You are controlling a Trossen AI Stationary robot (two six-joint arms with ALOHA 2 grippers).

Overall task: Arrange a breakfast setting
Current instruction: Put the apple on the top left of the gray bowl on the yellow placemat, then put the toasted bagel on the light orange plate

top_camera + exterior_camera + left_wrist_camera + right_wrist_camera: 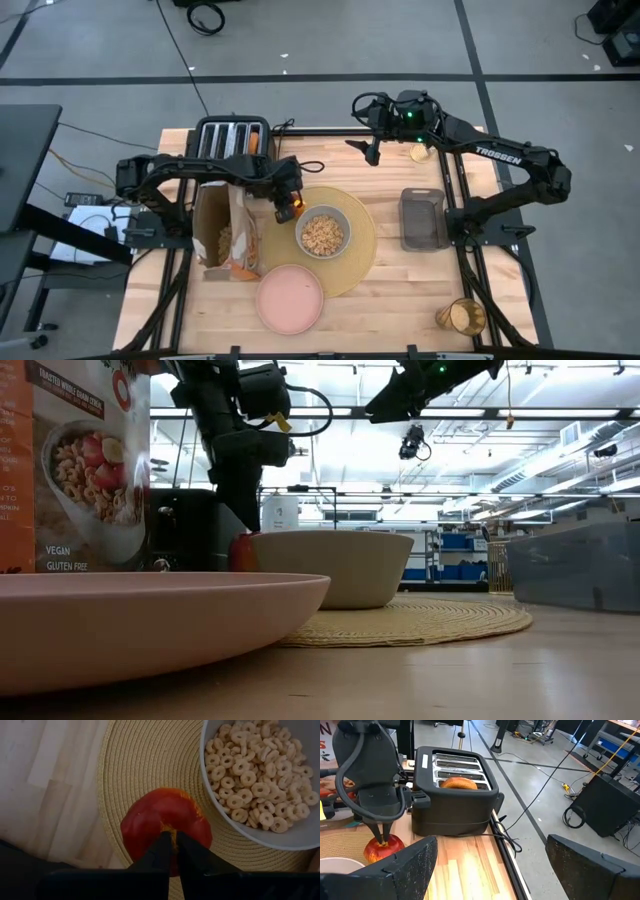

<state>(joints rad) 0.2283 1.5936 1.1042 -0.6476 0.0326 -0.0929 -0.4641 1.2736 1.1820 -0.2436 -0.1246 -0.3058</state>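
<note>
A: Where is the left gripper [171,840], and what does it hold?

B: It is above the red apple [165,827], at the edge of the tan placemat [362,250], just beside the pale bowl [323,232]. Its two fingers are almost together and they pinch the stem area on top of the apple. In the low view the apple shows only as a red edge behind the bowl, so I cannot tell if it touches the mat.

A: What is in the bowl?

B: Cereal rings [255,775]. The bowl stands on the placemat. The pink plate [290,298] lies at the near side and overlaps the rim of the mat. A cereal box [225,233] lies beside the left arm.

A: And the right gripper [372,152]?

B: It hangs in the air near the far edge of the table, with its fingers wide apart and nothing between them. In front of it is the black toaster [455,790], with a toast round [459,783] in one slot.

A: Other things?

B: The amber tumbler [462,316] stands at the near right corner. A grey container [423,217] is right of the placemat.
</note>
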